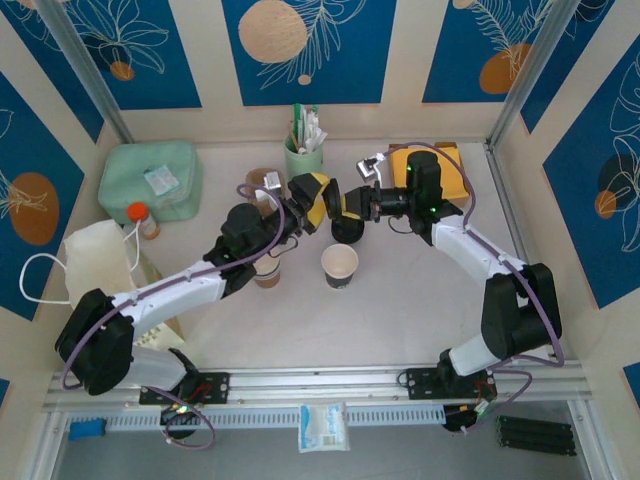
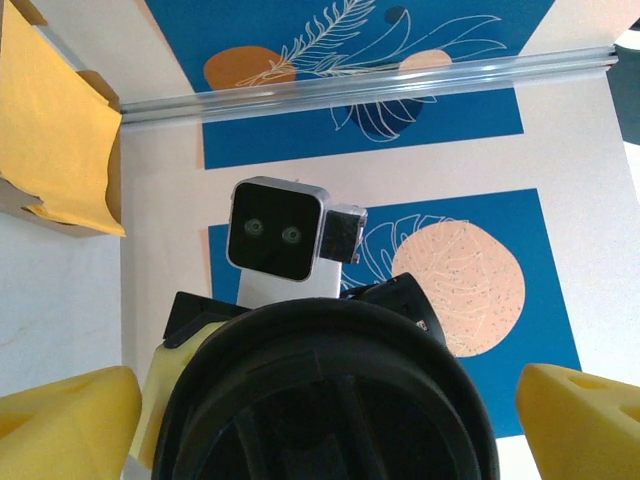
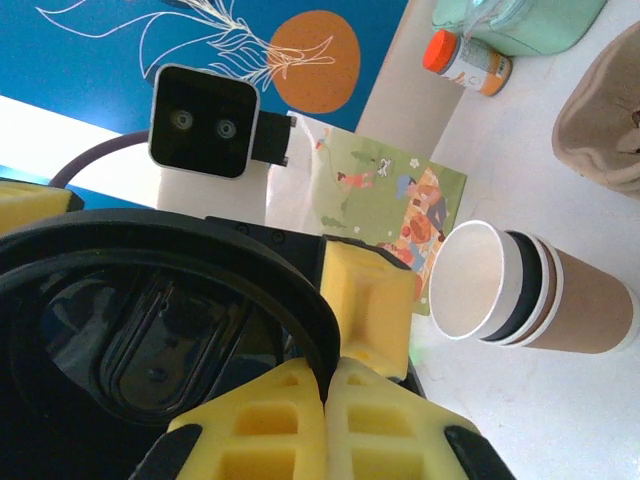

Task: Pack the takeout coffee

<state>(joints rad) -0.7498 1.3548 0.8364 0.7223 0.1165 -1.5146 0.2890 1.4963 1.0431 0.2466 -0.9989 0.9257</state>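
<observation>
A round black lid [image 3: 150,340] is pinched by its rim in my right gripper [image 3: 328,375], which is shut on it above the middle of the table [image 1: 400,310]. My left gripper [image 2: 320,420] faces the right one, with its yellow fingers [image 2: 65,425] spread wide on either side of the lid [image 2: 330,400]; a narrow gap shows on each side. In the top view the two grippers meet nose to nose, left [image 1: 316,200] and right [image 1: 346,207]. The takeout coffee cup [image 1: 340,265], black with a white inside, stands open and upright just in front of them.
A second paper cup [image 1: 267,271] stands under the left forearm. At the back are a mint-green cup of stirrers [image 1: 303,152], a mint-green box [image 1: 150,180] and an orange-capped bottle [image 1: 141,217]. A white paper bag [image 1: 100,262] sits at the left, a yellow-lined box [image 1: 445,165] at the back right.
</observation>
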